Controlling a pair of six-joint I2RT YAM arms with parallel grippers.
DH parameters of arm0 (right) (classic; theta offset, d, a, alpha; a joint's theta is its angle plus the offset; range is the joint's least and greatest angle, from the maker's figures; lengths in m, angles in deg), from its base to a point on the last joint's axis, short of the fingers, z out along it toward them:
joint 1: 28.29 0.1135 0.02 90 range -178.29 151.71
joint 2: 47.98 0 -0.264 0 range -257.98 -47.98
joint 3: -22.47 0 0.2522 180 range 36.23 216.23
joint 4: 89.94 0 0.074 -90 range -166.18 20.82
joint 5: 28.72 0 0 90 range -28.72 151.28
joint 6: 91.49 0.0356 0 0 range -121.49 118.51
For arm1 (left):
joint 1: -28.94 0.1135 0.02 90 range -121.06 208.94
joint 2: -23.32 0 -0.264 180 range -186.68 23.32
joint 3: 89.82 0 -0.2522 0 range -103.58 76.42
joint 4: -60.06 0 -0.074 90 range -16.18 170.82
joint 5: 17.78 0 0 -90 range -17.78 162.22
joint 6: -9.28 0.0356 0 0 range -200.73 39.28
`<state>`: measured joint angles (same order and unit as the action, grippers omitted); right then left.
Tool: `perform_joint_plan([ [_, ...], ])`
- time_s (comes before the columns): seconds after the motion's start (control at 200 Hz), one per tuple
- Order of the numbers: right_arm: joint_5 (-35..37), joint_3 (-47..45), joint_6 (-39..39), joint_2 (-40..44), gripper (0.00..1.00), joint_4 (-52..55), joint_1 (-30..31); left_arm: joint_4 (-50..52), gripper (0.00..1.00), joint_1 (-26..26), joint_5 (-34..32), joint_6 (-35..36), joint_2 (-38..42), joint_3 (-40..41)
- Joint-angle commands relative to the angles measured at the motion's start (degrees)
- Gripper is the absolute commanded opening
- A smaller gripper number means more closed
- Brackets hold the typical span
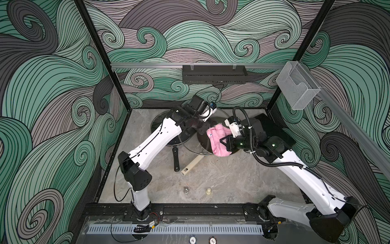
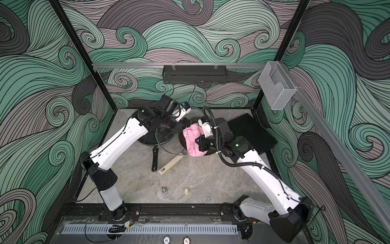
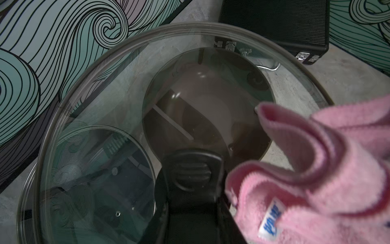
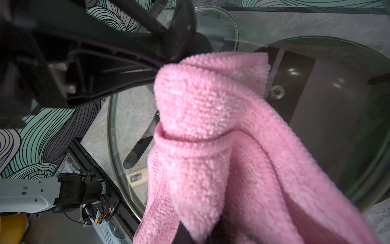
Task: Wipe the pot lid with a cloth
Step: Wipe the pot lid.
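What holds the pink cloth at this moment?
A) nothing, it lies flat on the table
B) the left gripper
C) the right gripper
C: the cloth hangs bunched from the shut right gripper, off the table, while the left gripper is clamped on the lid.

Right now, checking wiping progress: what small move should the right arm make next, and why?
Probably sweep the cloth across the glass lid: the right gripper grips it bunched over one side, while the left gripper holds the lid raised.
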<state>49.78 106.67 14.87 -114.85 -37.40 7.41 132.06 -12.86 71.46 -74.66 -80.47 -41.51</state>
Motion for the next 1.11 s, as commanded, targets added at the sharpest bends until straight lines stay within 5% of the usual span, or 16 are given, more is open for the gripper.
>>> perform_joint_plan([
  [0.0,4.62,-0.64,3.46,0.53,0.0,-1.94,3.27,-3.08,0.0,-0.02,0.1,-5.03,0.13,-7.03],
  [0.255,8.39,-0.06,7.89,-2.73,0.0,-6.86,9.83,-1.44,0.0,-0.03,0.38,-9.11,-3.47,-11.28],
  [0.525,18.52,0.76,10.61,-3.28,0.0,-3.41,10.44,0.07,0.0,-0.01,-2.16,-8.88,-3.52,-11.19],
  [1.101,18.1,5.67,14.88,-12.95,0.0,-9.07,16.8,-2.91,0.0,-0.03,-2.06,-8.72,-2.65,-8.09],
])
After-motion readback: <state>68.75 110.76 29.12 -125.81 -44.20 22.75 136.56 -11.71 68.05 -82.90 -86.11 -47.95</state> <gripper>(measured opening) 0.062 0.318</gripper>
